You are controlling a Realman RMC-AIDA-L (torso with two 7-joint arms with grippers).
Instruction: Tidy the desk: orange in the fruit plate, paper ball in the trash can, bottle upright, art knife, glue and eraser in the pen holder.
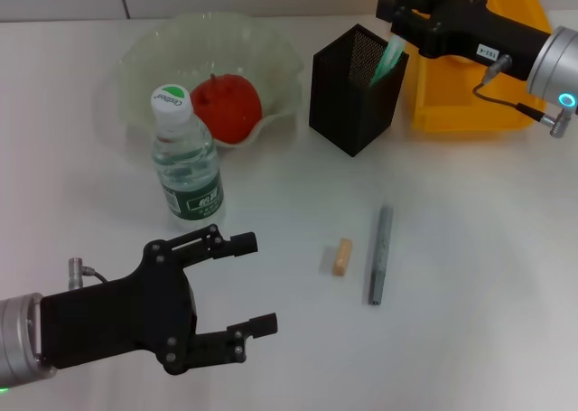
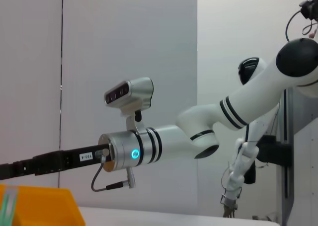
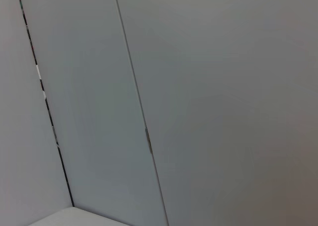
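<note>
- My right pincer (image 1: pixel 395 33) is letting go of a green stick (image 1: pixel 388 60) over the pen holder (image 1: pixel 354 89), near the bench's far right corner; the stick's tip is inside.
- My left pincer (image 1: pixel 254 284) hangs wide at the near left edge.
- The eraser (image 1: pixel 341 256) lies mid-bench beside a grey stick (image 1: pixel 379 254).

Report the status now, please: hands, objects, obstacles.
Right hand letting go of green stick, over pen holder. Left hand open, idle near bottle. Eraser, grey stick lie on table. Nothing blocking.

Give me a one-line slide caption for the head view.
Right gripper releases a green stick into the pen holder; eraser and grey stick wait on the desk.
</note>
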